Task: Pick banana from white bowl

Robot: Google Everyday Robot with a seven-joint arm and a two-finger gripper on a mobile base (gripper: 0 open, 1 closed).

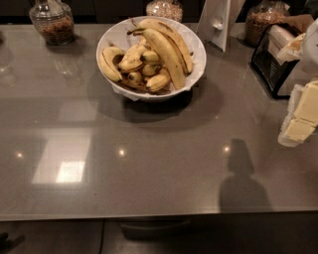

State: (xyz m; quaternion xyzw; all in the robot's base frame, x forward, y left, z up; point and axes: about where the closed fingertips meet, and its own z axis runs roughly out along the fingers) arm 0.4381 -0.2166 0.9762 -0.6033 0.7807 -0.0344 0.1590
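Observation:
The white bowl (115, 35) stands at the back middle of the grey counter (149, 163). It holds several yellow bananas: two long ones (166, 47) lie across the right side, and smaller brown-spotted ones (134, 67) are bunched on the left and in the middle. My gripper (300, 116), white and cream-coloured, comes in from the right edge of the camera view. It is well to the right of the bowl and nearer the camera, touching no banana. Nothing shows in its grasp.
Glass jars with dry food stand along the back: left (51, 22), middle (164, 7), right (266, 20). A white stand (218, 22) is behind the bowl. A black wire holder (276, 62) sits at the right. The counter's front edge (149, 217) runs along the bottom.

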